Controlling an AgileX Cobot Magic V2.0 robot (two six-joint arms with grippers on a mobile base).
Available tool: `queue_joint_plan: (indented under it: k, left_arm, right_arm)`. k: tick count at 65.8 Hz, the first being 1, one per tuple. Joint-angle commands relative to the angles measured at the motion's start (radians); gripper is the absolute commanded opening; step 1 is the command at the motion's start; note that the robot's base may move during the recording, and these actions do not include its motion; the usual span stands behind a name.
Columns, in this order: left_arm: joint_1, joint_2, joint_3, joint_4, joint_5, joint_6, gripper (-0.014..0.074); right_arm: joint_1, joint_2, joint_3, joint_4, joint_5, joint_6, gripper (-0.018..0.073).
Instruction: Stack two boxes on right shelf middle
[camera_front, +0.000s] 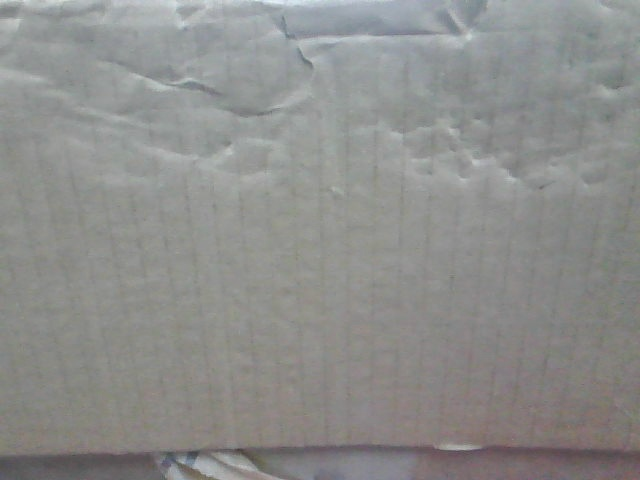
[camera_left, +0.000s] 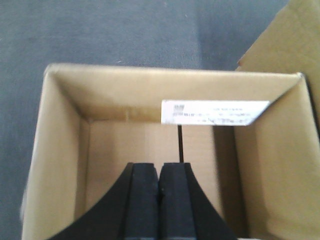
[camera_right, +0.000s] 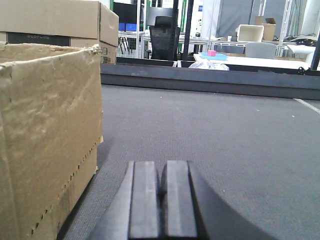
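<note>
i see my left tool (camera_left: 159, 186), pads together, over an open smooth-walled box (camera_left: 55, 150). my right tool (camera_right: 161, 187), also pinched empty, sits low over free grey carpet (camera_right: 225, 140), a dented box (camera_right: 45, 140) walling its left.

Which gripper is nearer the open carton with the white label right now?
Left. The left gripper, shut, sits above the open carton, pointing at its inside. The right gripper, shut, faces bare carpet, a dented carton off to its side.
</note>
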Motion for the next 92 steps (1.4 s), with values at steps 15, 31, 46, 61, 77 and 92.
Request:
queue_joint_plan:
  k: [15,31,46,61,77,92]
  left_arm:
    - [0.168,0.081,-0.079,-0.070,0.075,0.128,-0.0111]
    - [0.230,0.084,-0.077,-0.053,0.110,0.151,-0.0046]
    - [0.232,0.119,-0.077,-0.023,0.110,0.151,0.0380]
    - [0.232,0.239,-0.077,-0.012,0.132,0.179,0.0435]
    - [0.232,0.345,-0.077,-0.010,0.107,0.183,0.0348]
    - [0.232,0.351,-0.077,-0.010,0.100,0.183,-0.0015]
  right_arm:
    - [-0.004,-0.003,0.000,0.006,-0.018,-0.003,-0.0162]
    - [-0.004,-0.003,0.000,0.006,-0.018,-0.003,-0.0162]
    - [-0.004,-0.003,0.000,0.006,-0.018,-0.003,-0.0162]
    - [-0.004,-0.003,0.000,0.006,-0.018,-0.003,-0.0162]
    - [-0.004,-0.003,0.000,0.006,-0.018,-0.003,-0.0162]
    - [-0.004,-0.003,0.000,0.006,-0.018,-0.003,-0.0162]
